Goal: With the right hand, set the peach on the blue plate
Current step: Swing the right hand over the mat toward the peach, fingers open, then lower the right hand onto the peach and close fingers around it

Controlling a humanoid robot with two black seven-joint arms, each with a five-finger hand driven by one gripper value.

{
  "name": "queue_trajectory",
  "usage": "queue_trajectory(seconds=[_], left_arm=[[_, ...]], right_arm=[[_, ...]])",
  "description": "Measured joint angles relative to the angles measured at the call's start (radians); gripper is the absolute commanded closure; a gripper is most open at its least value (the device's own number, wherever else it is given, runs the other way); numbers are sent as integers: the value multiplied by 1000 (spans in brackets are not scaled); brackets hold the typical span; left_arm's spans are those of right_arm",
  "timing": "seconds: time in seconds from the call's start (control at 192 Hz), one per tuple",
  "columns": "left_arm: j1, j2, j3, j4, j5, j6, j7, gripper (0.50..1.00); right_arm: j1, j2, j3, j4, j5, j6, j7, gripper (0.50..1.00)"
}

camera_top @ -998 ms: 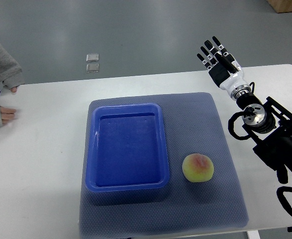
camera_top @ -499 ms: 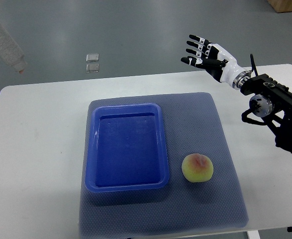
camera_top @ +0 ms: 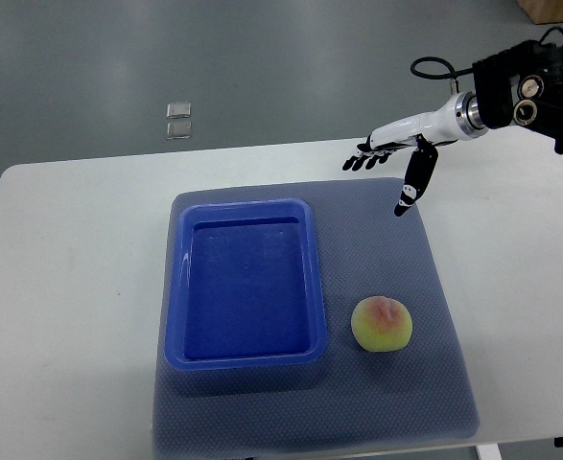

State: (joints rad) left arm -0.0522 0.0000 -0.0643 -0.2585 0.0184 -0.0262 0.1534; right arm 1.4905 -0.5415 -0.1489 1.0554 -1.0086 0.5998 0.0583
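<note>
A yellow-pink peach (camera_top: 382, 324) lies on the grey mat (camera_top: 396, 259), just right of the blue plate (camera_top: 246, 280), a deep rectangular tray with nothing in it. My right hand (camera_top: 388, 169) reaches in from the upper right and hovers above the mat's far right corner, well beyond the peach. Its fingers (camera_top: 365, 157) point left, spread and open, and the thumb (camera_top: 410, 188) hangs down toward the mat. It holds nothing. The left arm is out of view.
The mat covers the middle of a white table (camera_top: 70, 287). Two small clear packets (camera_top: 177, 122) lie on the grey floor beyond the table's far edge. The right arm's dark forearm (camera_top: 530, 91) sits at the top right.
My right hand has swung left and down, from raised above the table's far edge to over the mat's corner, palm turned down. The person at the left edge has withdrawn from view.
</note>
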Motion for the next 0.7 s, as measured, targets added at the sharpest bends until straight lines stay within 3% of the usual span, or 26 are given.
queue_trajectory(seconds=[0.333, 0.536, 0.702], left_arm=[[0, 0, 0, 1, -1, 0, 0, 500], [0, 0, 0, 1, 0, 0, 0, 500], [0, 0, 0, 1, 0, 0, 0, 500]], right_arm=[[415, -64, -199, 338, 323, 11, -79, 568], [454, -108, -224, 412, 339, 11, -81, 570], [394, -148, -230, 471, 341, 11, -77, 570]])
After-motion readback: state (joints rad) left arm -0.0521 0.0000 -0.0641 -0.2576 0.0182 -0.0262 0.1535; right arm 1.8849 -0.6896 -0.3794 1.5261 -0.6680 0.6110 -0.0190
